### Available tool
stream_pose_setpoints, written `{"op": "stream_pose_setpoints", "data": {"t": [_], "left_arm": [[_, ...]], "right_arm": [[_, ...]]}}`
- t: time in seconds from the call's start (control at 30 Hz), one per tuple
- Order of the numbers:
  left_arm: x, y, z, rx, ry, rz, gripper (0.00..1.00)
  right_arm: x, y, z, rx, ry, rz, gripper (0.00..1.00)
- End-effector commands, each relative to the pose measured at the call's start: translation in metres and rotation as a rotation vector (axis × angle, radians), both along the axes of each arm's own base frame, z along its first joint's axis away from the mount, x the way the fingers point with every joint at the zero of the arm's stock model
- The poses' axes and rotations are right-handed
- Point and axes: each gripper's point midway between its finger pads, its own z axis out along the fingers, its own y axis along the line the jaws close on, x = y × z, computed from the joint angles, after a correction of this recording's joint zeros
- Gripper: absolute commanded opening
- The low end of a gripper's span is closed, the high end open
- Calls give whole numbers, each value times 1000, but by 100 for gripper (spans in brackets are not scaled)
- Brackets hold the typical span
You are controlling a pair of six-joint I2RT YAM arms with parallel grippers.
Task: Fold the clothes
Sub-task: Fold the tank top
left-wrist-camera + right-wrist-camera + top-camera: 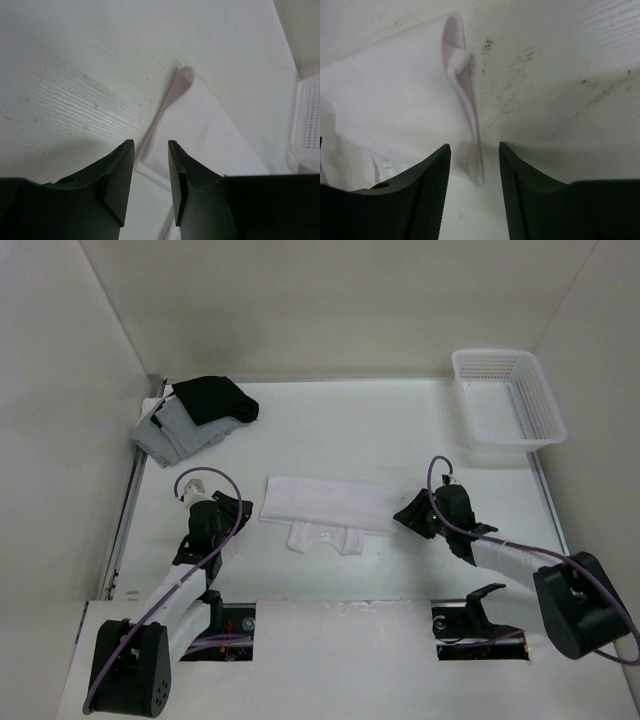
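Clothes (325, 502) lie folded — left end effector (151, 146), right end effector (475, 148) parted; empty.

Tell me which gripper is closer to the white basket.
Right. The right gripper is at the right end of the white garment, on the basket side; the left gripper is at its left end, farther off.

Left wrist view: white garment (210, 130) runs out of sight behind the fingers (117, 180); basket (307, 120) cut by right edge. Top view: grey garment (175, 435) partly covered by black garment (215, 400).
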Motion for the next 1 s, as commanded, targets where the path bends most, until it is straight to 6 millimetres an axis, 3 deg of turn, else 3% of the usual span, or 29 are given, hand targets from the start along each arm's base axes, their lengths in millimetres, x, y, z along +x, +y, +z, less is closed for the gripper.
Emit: {"op": "stream_pose_setpoints", "data": {"t": [0.0,0.07,0.2,0.3,0.4,0.6,0.67,0.83,0.97], "left_arm": [[11,-5,14,10,-39,-24,32],[13,-10,17,5,-47,-38,32],[19,-20,24,1,-65,-68,32],[20,-30,28,-1,-76,-94,31],[20,-39,32,-9,-84,-119,31],[16,-63,42,-39,-98,-179,31],[15,-70,46,-44,-108,-196,31],[10,-86,57,-65,-134,-239,31],[6,-90,63,-90,-156,-250,31]], "right_arm": [[24,12,13,77,-54,23,47],[28,18,8,121,-38,24,41],[37,31,2,232,-19,21,16],[51,17,14,272,-69,-52,2],[55,-5,33,253,-131,-123,0],[51,-45,75,34,-211,-194,0],[53,-46,95,-41,-240,-185,0],[57,-19,127,-188,-262,-90,0],[57,27,136,-279,-235,15,0]]}}
